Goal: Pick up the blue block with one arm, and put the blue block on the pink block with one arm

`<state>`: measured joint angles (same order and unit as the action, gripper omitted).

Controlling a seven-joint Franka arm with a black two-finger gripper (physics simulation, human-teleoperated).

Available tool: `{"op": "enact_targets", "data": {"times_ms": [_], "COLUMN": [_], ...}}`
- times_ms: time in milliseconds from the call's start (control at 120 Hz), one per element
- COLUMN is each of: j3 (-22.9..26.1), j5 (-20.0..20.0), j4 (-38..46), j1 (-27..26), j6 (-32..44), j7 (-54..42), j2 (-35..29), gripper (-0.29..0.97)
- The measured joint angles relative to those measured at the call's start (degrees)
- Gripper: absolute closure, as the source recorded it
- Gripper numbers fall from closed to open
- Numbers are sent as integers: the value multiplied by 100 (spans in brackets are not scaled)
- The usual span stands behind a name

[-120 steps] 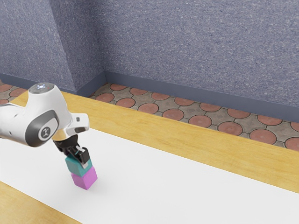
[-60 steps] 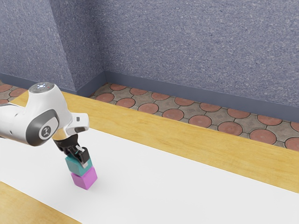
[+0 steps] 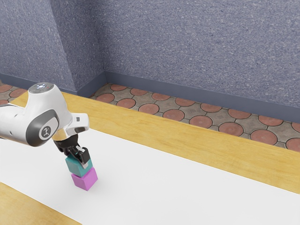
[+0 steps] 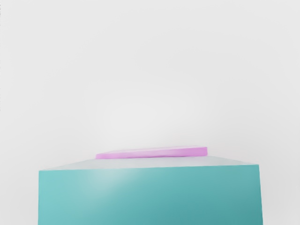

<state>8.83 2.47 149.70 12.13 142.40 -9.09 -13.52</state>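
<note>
The blue block (image 3: pixel 78 165), teal in colour, rests on top of the pink block (image 3: pixel 85 178) on the white mat. My gripper (image 3: pixel 76 154) hangs right over the blue block, its black fingers (image 3: pixel 83 155) at the block's upper edge, open and slightly raised. In the wrist view the blue block (image 4: pixel 149 197) lies just under my hand, with a thin strip of the pink block (image 4: pixel 152 153) showing past its far edge.
The white mat (image 3: pixel 178 187) covers a wooden table (image 3: pixel 197 136), which runs on to the exterior view's right. Behind the table are a tiled floor (image 3: pixel 187 110) and grey-blue walls (image 3: pixel 187 42).
My hand has lifted a few pixels up and to the exterior view's left. The blue block has stayed on the pink block.
</note>
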Motion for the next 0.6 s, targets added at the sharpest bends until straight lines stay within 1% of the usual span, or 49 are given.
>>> {"op": "enact_targets", "data": {"times_ms": [150,292,408,475,500,533,600], "j3": [-3,-1,4,12,25,46,77], "j5": [4,23,29,37,39,42,50], "j4": [0,0,0,-94,-300,-778,-2223], "j1": [30,35,27,21,11,-9,-52], "j6": [-1,-6,-8,-54,-162,-423,-1306], "j7": [29,21,17,15,14,11,-13], "j2": [0,-5,-26,-162,-294,-497,-752], "gripper": [30,16,9,7,6,5,4]}}
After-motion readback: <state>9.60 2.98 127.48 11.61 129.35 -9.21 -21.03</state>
